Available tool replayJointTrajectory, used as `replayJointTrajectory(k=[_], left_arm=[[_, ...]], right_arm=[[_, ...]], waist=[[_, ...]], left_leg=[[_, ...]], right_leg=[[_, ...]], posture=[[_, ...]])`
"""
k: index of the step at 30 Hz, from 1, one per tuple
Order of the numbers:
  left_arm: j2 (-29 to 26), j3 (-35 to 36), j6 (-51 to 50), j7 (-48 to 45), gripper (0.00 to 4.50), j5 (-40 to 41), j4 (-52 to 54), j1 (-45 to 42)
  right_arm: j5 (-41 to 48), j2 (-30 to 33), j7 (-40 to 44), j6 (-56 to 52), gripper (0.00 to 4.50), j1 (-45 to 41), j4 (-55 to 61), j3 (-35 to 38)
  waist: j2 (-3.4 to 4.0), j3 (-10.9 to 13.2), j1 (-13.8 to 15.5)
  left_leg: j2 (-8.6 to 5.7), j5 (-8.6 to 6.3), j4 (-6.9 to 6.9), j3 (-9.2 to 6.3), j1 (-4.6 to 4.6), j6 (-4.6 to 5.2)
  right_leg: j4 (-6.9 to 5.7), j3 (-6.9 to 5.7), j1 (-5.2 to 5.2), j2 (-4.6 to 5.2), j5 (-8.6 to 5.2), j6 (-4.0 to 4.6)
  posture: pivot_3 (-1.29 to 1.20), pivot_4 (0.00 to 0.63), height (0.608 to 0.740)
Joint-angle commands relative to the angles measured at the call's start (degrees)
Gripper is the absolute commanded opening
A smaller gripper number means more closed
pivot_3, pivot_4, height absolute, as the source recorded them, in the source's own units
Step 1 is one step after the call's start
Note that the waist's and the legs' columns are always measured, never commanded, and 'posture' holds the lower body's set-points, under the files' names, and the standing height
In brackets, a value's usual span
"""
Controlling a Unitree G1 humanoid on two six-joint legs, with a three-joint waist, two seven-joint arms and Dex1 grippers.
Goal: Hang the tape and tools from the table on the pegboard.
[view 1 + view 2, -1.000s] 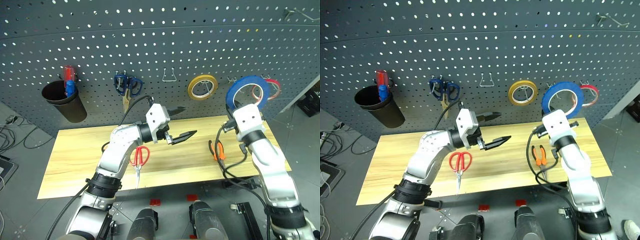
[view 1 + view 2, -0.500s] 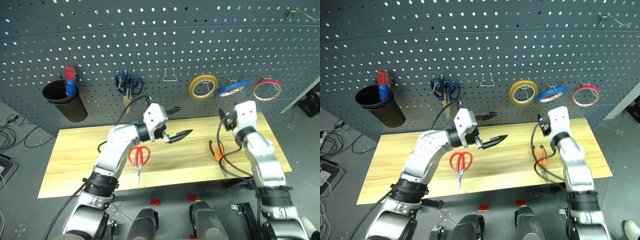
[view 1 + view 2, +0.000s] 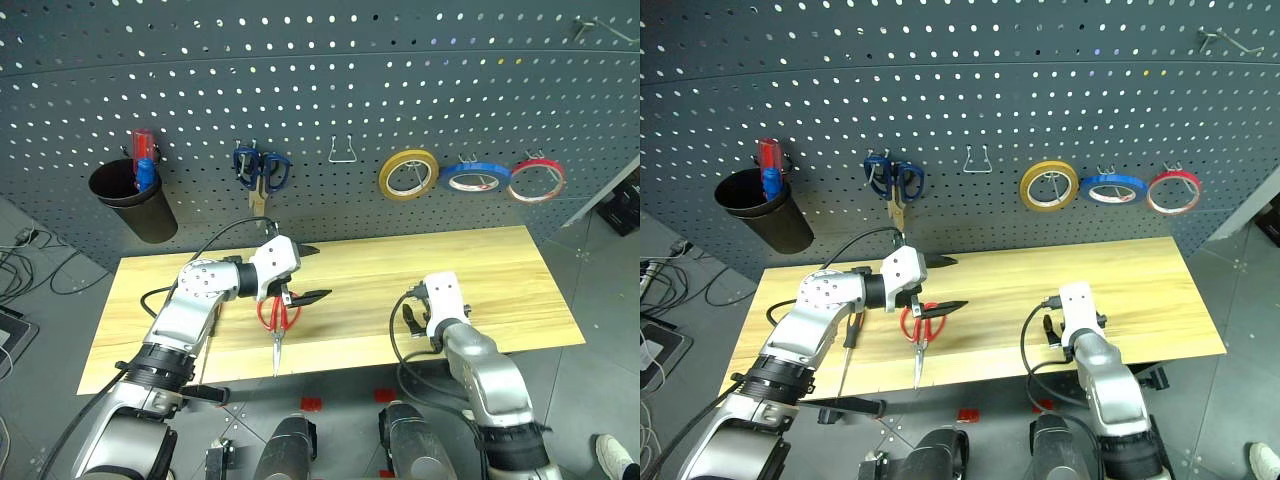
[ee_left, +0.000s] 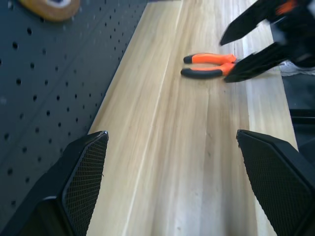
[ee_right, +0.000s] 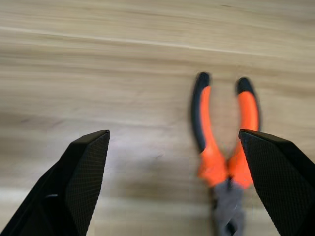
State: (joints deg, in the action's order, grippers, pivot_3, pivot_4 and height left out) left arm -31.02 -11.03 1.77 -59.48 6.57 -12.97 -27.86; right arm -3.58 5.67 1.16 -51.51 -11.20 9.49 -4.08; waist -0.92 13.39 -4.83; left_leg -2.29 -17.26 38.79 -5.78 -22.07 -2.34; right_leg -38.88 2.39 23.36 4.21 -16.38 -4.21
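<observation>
Two grippers, left (image 3: 312, 297) and right (image 5: 172, 187), are hanging apart; the right, offset from the pliers (image 5: 222, 157), is risking a miss.

Both arms are built of rounded silver-grey metal shells joined by black ring-shaped joints, each ending in a white boxy wrist block. Black cables loop loosely out from each forearm and back in near the wrist. The left gripper (image 3: 303, 272) carries two slim, pointed black fingers; the right gripper (image 4: 256, 42) has the same tapered black fingers. Seen close, the finger pads (image 5: 83, 172) are wedge-shaped and covered in a fine cross-hatched mesh texture
</observation>
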Motion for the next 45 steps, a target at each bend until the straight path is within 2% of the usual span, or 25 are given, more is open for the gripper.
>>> replayJointTrajectory(k=[1,17,20,23,24,28,31,34,36,40,45], left_arm=[[0.3,-0.4,1.4,0.3,4.41,-0.6,2.1,0.7],[1.0,0.1,1.4,0.7,4.41,-1.2,2.4,1.5],[1.2,0.1,1.5,0.7,4.41,-1.2,2.2,1.4],[1.5,0.3,1.3,0.7,4.41,-0.9,2.1,1.4],[1.4,0.5,1.0,0.6,4.41,-0.7,2.1,1.7],[0.5,2.1,-0.6,0.5,4.41,0.8,3.1,3.1],[-0.1,7.3,-6.2,1.9,4.41,6.5,7.6,6.3],[-1.1,11.6,-12.6,2.8,4.41,11.8,13.6,11.1],[-1.4,14.4,-15.4,4.4,4.41,14.4,17.6,14.7],[0.9,19.6,-17.8,9.3,4.41,19.0,24.0,19.6],[3.0,21.5,-16.0,13.2,4.41,19.8,28.7,22.8]], right_arm=[[-1.5,1.9,-1.3,2.4,4.47,-3.2,-6.5,1.8],[4.8,3.5,2.9,-1.1,4.47,-12.4,-27.6,9.9],[5.8,3.5,3.2,-2.6,3.89,-12.6,-28.7,10.6],[5.4,3.4,4.1,-3.6,2.90,-11.9,-27.1,8.8],[5.3,3.1,4.4,-3.5,2.82,-11.4,-25.5,7.7],[3.8,3.1,6.2,-1.0,2.82,-9.4,-17.3,1.6],[4.7,1.0,6.9,-0.4,2.82,-6.8,-1.6,-3.8],[4.8,-0.6,7.3,2.0,2.82,-5.7,9.9,-8.2],[4.2,-1.6,6.8,4.2,2.82,-5.9,15.8,-10.9],[3.2,-4.8,4.9,12.2,2.82,-10.6,19.5,-11.9],[2.6,-8.9,3.5,24.5,2.82,-23.3,12.0,-9.7]], waist=[[0.00,0.0,-0.1],[-0.15,-0.1,-0.3],[-0.24,-0.3,-0.3],[-0.27,-0.3,-0.3],[-0.29,-0.3,-0.3],[-0.29,-0.3,-0.3],[-0.26,-0.3,-1.2],[-0.25,-0.3,-2.0],[-0.25,-0.3,-2.1],[-0.25,-0.3,-1.4],[-0.25,-0.3,-0.3]], left_leg=[[0.00,0.00,-0.01,0.00,-0.01,-0.01],[0.04,-0.02,0.00,0.09,0.03,0.03],[0.05,-0.02,0.00,0.08,0.07,0.03],[0.06,-0.02,0.00,0.07,0.08,0.04],[0.06,-0.02,0.02,0.07,0.08,0.03],[0.07,-0.02,0.01,0.05,0.08,0.03],[0.15,0.00,-0.03,0.08,-0.10,0.01],[0.19,0.04,0.09,0.05,-0.75,-0.07],[0.20,0.04,0.07,0.06,-0.78,-0.07],[0.14,0.04,0.08,-0.01,-0.77,-0.07],[0.06,0.04,0.11,-0.04,-0.74,-0.08]], right_leg=[[0.00,0.00,0.03,-0.03,0.00,0.00],[-0.06,0.05,0.02,-0.06,0.00,0.00],[-0.06,0.03,-0.02,-0.06,0.00,0.00],[-0.06,0.03,-0.04,-0.06,0.00,0.00],[-0.06,0.03,-0.05,-0.05,0.00,0.00],[-0.05,0.03,-0.05,-0.04,0.00,0.00],[-0.11,0.07,0.23,-0.08,0.00,0.00],[-0.31,0.08,0.88,-0.10,0.01,0.01],[-0.24,0.09,0.91,-0.09,0.01,0.01],[-0.15,0.03,0.84,-0.04,0.01,0.01],[-0.18,0.01,0.80,0.03,0.05,0.05]], posture=[[-0.09,0.210,0.740],[-0.09,0.208,0.740],[-0.09,0.205,0.740],[-0.10,0.201,0.740],[-0.10,0.201,0.740],[-0.10,0.203,0.740],[-0.10,0.204,0.740],[-0.10,0.204,0.740],[-0.09,0.204,0.740],[-0.07,0.208,0.740],[-0.05,0.212,0.740]])
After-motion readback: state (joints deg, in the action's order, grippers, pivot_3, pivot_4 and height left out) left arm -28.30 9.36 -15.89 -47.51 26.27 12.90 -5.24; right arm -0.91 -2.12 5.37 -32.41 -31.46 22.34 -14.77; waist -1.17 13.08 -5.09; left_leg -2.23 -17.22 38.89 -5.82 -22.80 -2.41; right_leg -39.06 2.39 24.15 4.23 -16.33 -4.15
